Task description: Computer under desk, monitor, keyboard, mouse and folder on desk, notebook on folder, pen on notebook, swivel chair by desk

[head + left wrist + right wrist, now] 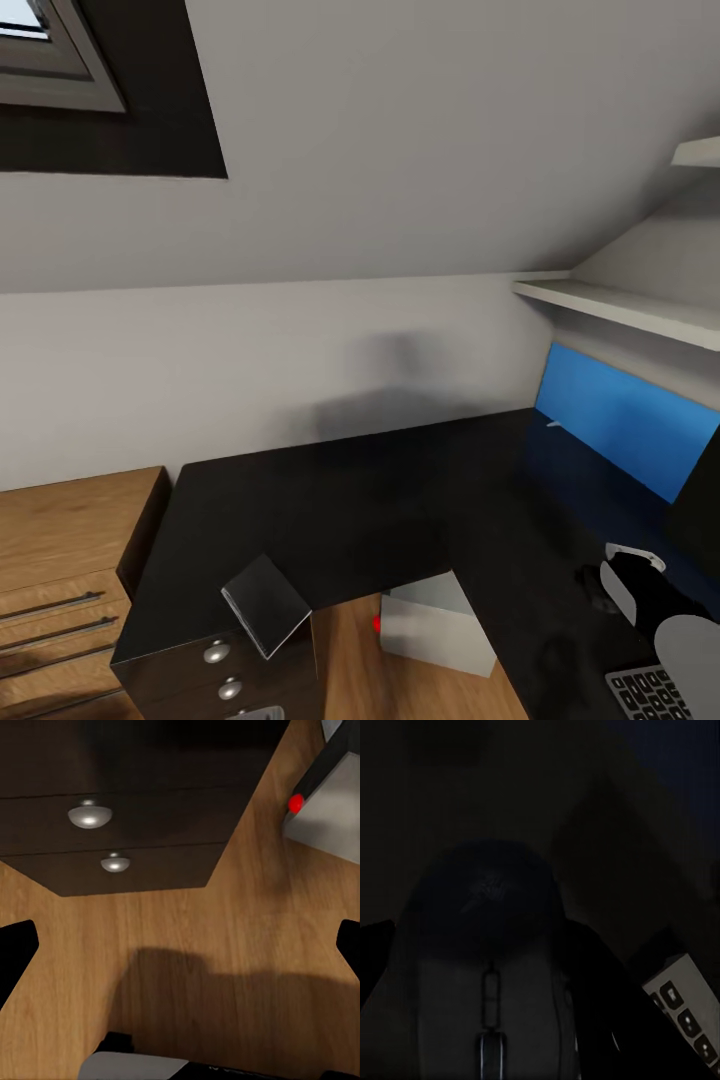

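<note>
The black desk (330, 500) runs in an L with a blue back panel. The grey notebook (265, 603) lies on its corner above the drawers. Under the desk stands the grey-white computer (440, 625), (330, 817) with its red light. My right gripper (612, 590) hovers low over the desk's right wing beside the keyboard (650, 693), (682, 1012). In the dark right wrist view the mouse (491, 967) lies between the fingers of my right gripper (540, 945), which look spread wide. The monitor (703, 510) is a dark shape at the right edge. My left gripper (180, 952) is open above the wood floor.
A light-wood dresser (60, 570) with bar handles stands left of the desk. Black drawers with silver knobs (90, 814) face the left gripper. White shelves (620, 305) hang over the right wing under the sloped ceiling. A small white sliver (555, 424) lies by the blue panel.
</note>
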